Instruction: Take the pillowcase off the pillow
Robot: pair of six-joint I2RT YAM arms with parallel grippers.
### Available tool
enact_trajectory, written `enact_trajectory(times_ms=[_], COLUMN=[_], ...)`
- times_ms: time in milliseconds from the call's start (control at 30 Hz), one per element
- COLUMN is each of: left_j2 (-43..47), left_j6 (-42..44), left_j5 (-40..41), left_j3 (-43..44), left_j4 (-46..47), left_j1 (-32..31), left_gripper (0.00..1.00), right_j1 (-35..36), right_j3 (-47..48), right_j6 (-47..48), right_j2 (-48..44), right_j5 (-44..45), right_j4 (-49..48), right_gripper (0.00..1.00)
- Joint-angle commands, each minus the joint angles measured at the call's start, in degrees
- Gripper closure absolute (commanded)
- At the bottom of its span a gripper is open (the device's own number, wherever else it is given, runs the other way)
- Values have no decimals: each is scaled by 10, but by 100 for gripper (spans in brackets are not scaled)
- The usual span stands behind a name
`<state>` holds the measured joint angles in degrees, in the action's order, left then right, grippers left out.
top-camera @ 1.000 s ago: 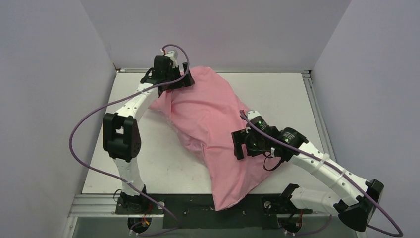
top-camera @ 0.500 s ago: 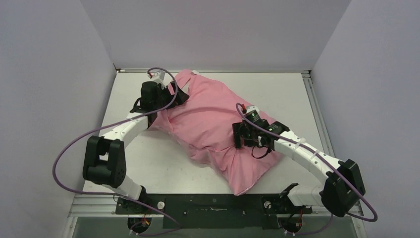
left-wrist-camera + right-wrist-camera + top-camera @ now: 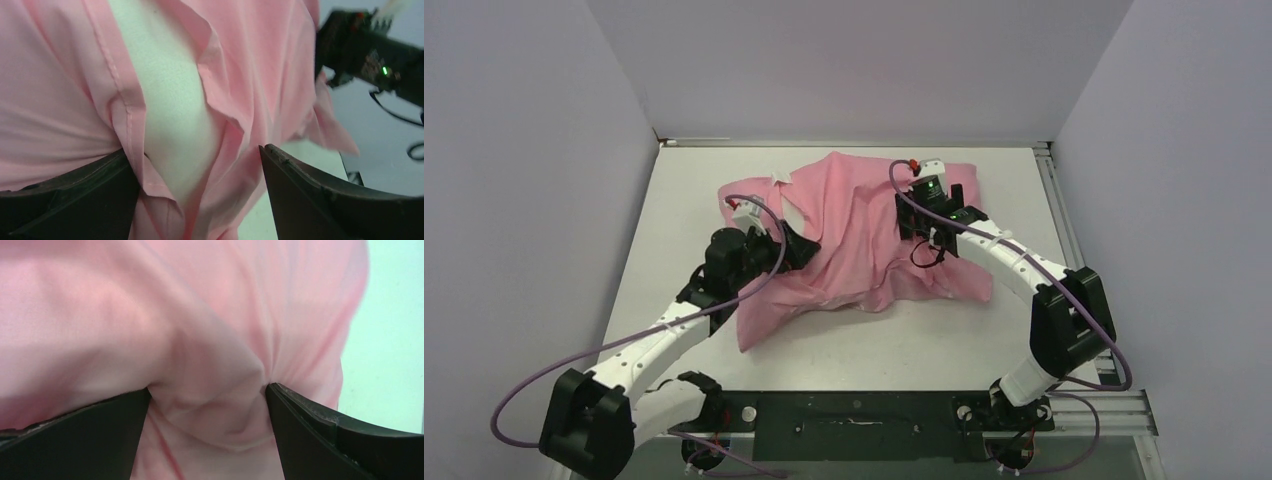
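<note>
While outstretched, left hand (image 3: 195,161) and right hand (image 3: 207,394) open around pillowcase (image 3: 856,238).

The place reads as a robotics lab test cell. A white table (image 3: 984,330) is enclosed by plain pale panel walls (image 3: 854,60), set beyond the two arms and to either side of them. The left arm (image 3: 654,340) and the right arm (image 3: 1019,265) are bolted to a black base plate (image 3: 854,412) at the near edge. Aluminium rails (image 3: 1060,225) are run outboard of the right arm, and purple cables (image 3: 574,358) are looped loosely off both arms.
</note>
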<state>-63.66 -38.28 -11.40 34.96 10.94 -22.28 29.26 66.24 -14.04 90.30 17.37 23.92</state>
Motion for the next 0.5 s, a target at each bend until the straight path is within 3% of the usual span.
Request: enact_trajectory(times_ms=[0, 167, 467], left_j2=[68, 156, 294], left_j6=[-71, -59, -15], left_j5=[-47, 29, 218], left_j3=[-57, -78, -37], left_j4=[-24, -72, -240], left_j1=[-113, -175, -176], left_gripper=[15, 15, 10], right_j1=[2, 2, 25], right_j3=[35, 48, 8], right_j6=[-6, 22, 50], right_j2=[13, -13, -145], right_j5=[-20, -30, -111], right_j4=[-116, -116, -113], right_gripper=[10, 10, 10])
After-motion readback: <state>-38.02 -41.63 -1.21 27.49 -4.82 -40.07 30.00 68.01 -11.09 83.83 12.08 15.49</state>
